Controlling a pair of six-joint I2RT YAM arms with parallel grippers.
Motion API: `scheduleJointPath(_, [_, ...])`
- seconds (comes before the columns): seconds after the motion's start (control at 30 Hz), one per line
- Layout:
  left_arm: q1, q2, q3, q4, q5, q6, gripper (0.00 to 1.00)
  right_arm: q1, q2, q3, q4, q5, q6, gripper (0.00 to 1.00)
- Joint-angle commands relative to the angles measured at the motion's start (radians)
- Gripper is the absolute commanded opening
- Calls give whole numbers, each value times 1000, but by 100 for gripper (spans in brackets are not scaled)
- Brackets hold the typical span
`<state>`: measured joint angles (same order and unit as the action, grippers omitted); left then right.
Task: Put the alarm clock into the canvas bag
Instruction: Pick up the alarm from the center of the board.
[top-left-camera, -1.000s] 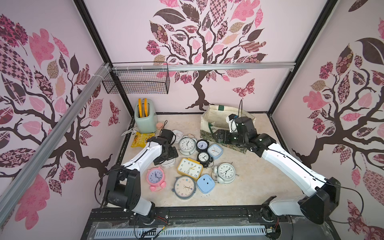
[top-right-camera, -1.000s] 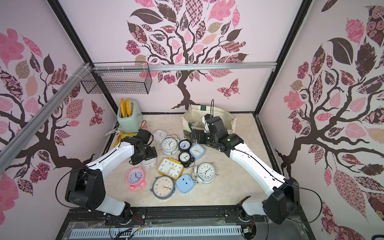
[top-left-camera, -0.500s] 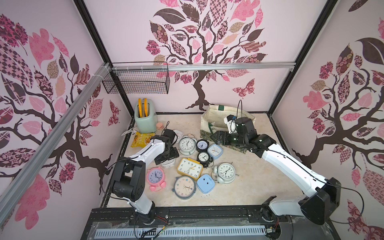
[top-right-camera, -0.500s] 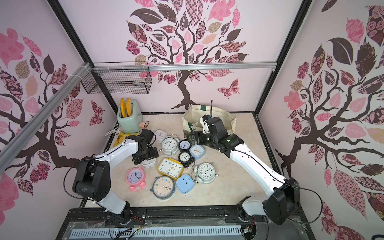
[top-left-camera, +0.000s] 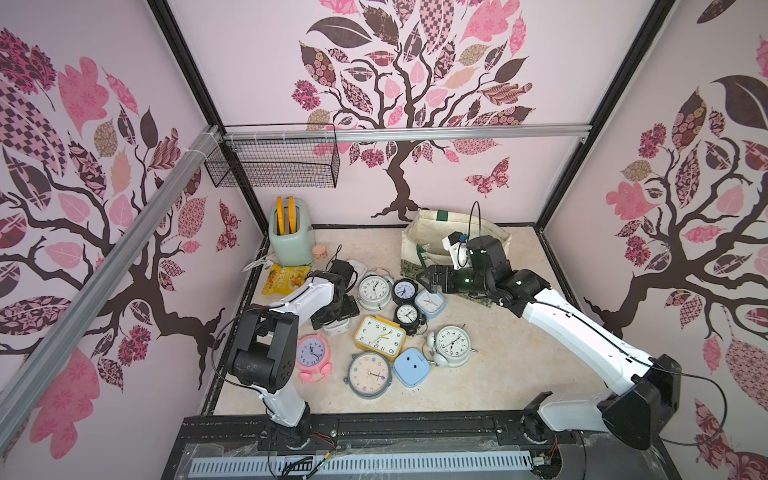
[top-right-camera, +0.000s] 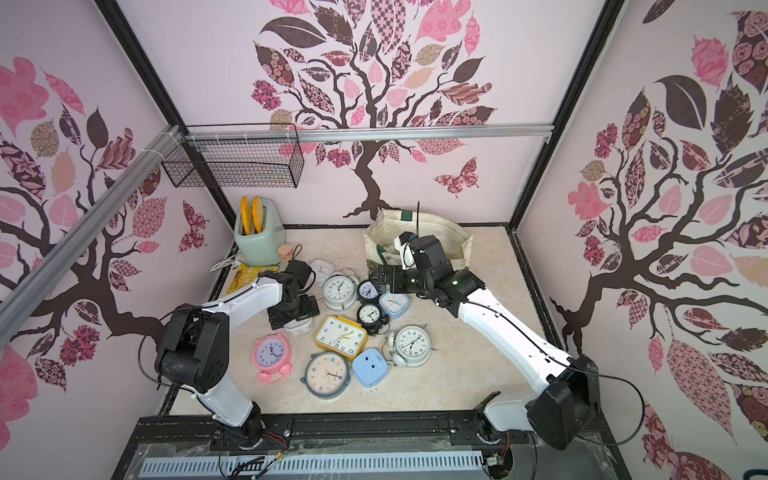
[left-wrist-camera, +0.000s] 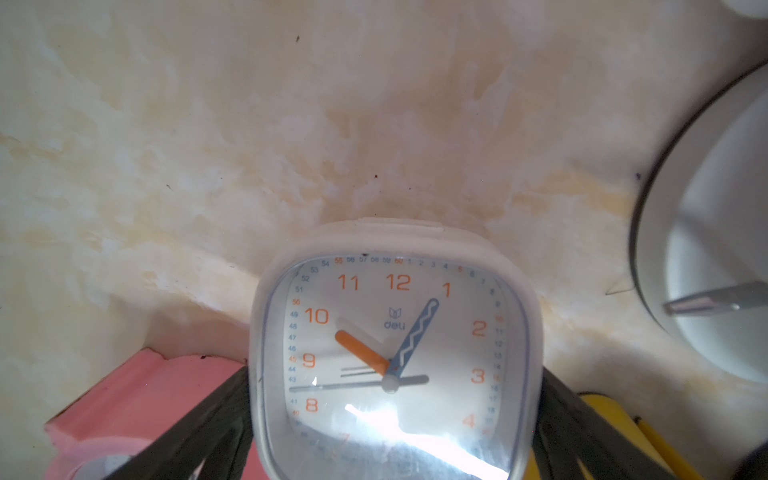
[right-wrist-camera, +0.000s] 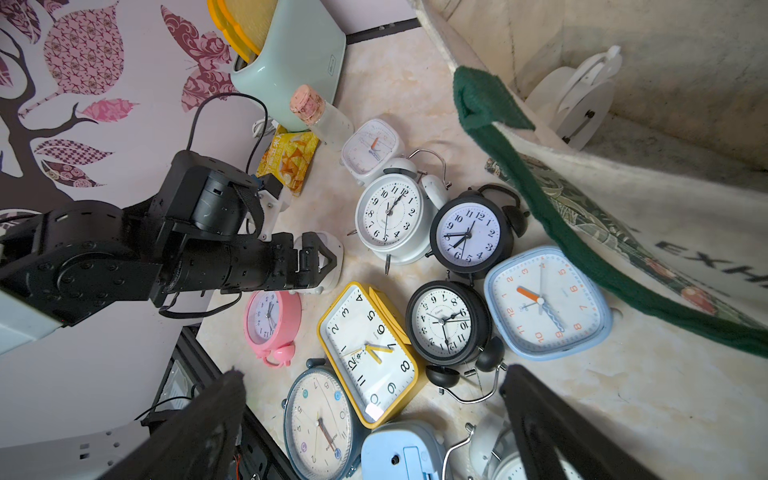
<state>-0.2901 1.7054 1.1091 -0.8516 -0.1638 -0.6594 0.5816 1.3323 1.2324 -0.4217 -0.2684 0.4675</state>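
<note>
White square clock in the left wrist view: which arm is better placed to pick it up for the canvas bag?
Left. The left pincer is open with a finger at each side of the white square clock. The right pincer is open and empty beside the canvas bag, apart from that clock.

Overhead stereo pair, close wrist views
</note>
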Motion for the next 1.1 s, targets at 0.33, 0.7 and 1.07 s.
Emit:
scheduleJointPath(0.33, [-7, -36, 27, 57, 4, 27, 88, 6, 0, 9, 11, 4, -7, 100])
scheduleJointPath(0.7, [-162, -246, 109, 230, 16, 308, 84, 6, 30, 115, -37, 35, -34, 100])
scheduleJointPath(1.07, [-197, -435, -88, 741, 569, 670, 81, 6, 105, 326, -190, 44, -71, 100])
